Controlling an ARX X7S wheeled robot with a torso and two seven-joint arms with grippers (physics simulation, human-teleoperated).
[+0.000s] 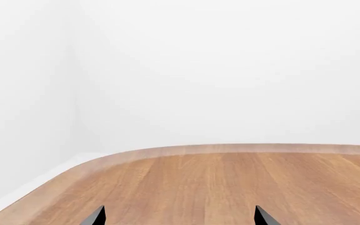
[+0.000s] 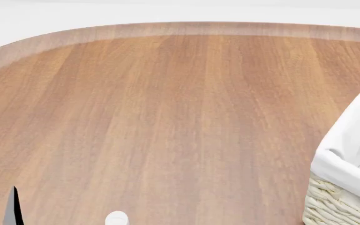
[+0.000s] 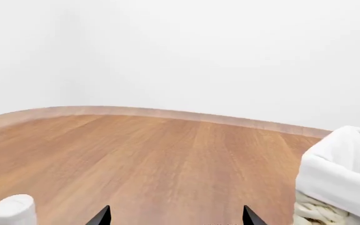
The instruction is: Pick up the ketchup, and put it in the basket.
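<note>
Only the ketchup's white cap shows, well left of the basket on the table. Both the left gripper and right gripper stand spread, holding nothing.

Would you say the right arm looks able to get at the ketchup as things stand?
Probably yes. In the right wrist view only the ketchup's white cap shows, near the right hand, with bare table between. The basket stands on the hand's other side, clear.

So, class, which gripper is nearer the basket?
Right, most likely. The right gripper has the basket just off to one side of its open fingers. The left gripper shows a fingertip at the head view's far left, the basket at its far right.
</note>
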